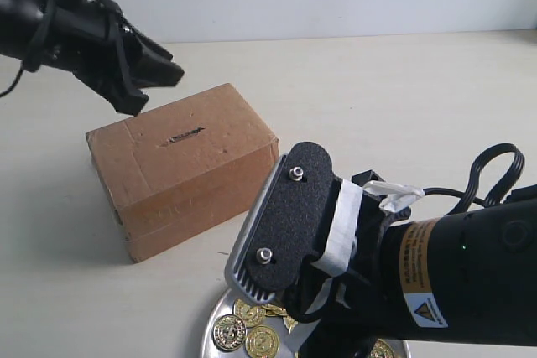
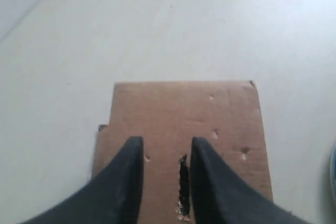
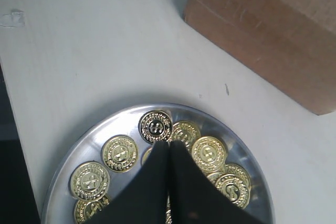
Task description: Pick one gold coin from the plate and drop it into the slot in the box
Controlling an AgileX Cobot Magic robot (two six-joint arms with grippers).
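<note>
Right gripper point(image 3: 169, 144): fingers point(image 3: 149, 182) pressed together with no gap, and nothing seen between them. The tips are over the plate point(image 3: 105, 129); cannot tell if they touch a coin. Coins lie flat on the plate. The plate sits near the long side of the box point(image 3: 273, 40), not touching it.

Left gripper point(image 2: 165, 148): jaws parted and empty, hanging above the box top. The slot point(image 2: 183, 182), cut in the box top, shows in the gap between the jaws. The box rests on the table point(image 1: 403, 98).
</note>
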